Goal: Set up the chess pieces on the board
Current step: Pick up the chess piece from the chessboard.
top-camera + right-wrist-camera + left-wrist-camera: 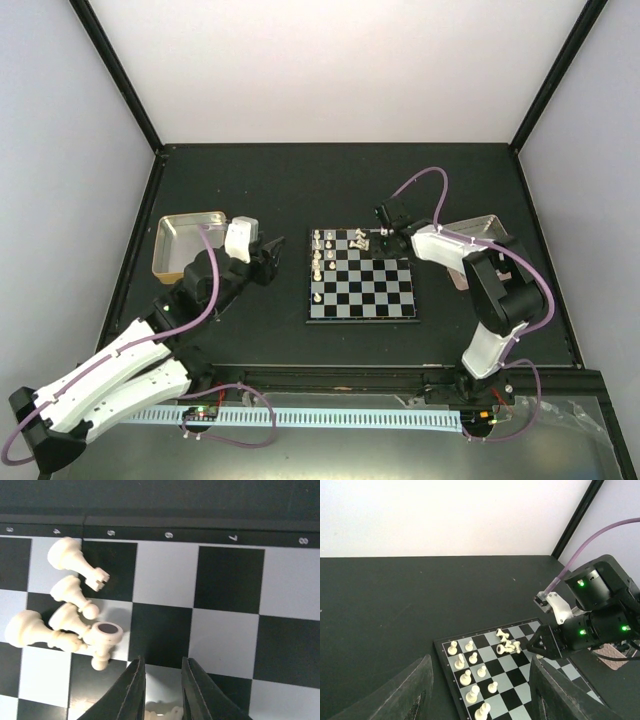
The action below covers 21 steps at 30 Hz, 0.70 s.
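Observation:
The board (375,300) lies at the table's middle. Several cream-white chess pieces (318,262) stand in two columns on its left side, also in the left wrist view (470,672). A heap of fallen cream pieces (358,240) lies at the board's far edge; it shows in the left wrist view (506,644) and the right wrist view (75,615). My right gripper (385,238) hovers low over the board (230,580) just right of the heap, its jaws (162,662) close together around a cream piece (162,714). My left gripper (272,250) is open and empty, left of the board (515,680).
A gold metal tray (185,240) sits at the left behind the left arm. A second, pinkish tray (480,228) sits at the right, partly under the right arm. A black frame rims the table.

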{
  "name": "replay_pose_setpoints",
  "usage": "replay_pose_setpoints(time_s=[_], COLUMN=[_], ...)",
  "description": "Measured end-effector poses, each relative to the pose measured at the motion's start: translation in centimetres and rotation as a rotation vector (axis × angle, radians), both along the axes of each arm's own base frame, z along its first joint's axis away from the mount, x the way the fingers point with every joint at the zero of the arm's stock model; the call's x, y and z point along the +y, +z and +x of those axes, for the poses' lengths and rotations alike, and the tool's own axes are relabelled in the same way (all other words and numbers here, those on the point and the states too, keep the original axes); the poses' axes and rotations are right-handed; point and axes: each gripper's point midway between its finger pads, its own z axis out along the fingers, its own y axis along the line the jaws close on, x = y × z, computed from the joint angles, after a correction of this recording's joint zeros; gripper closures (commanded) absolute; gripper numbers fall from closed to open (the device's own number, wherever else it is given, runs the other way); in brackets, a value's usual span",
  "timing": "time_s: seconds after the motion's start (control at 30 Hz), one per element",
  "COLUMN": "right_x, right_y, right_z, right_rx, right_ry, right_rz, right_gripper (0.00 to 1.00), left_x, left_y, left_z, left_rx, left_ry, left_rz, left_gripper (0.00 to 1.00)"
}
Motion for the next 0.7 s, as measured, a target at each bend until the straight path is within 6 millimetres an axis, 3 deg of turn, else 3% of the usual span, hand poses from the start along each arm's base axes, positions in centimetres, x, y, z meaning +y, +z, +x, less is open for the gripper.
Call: replay_pose_setpoints(time_s=[0.27,0.47,0.7], right_x=[-1.0,-1.6,-1.2], right_y=[-0.2,-0.2,-0.2], right_z=[-0.6,-2.3,-3.4], right_rx=[0.027,0.068,0.100], right_ry=[-0.053,-0.086,-0.090], right_rz=[-0.028,-0.010,0.037], right_gripper=[0.79,0.79,0.75], left_x=[-0.3,-0.5,-0.5], left_y=[-0.6,-0.9,-1.2], left_z=[0.1,0.2,0.3], left_rx=[0.012,0.021,0.029], left_ry=[-0.009,-0.016,-0.014], left_rz=[0.022,0.030,0.037], left_gripper=[0.46,0.46,0.46])
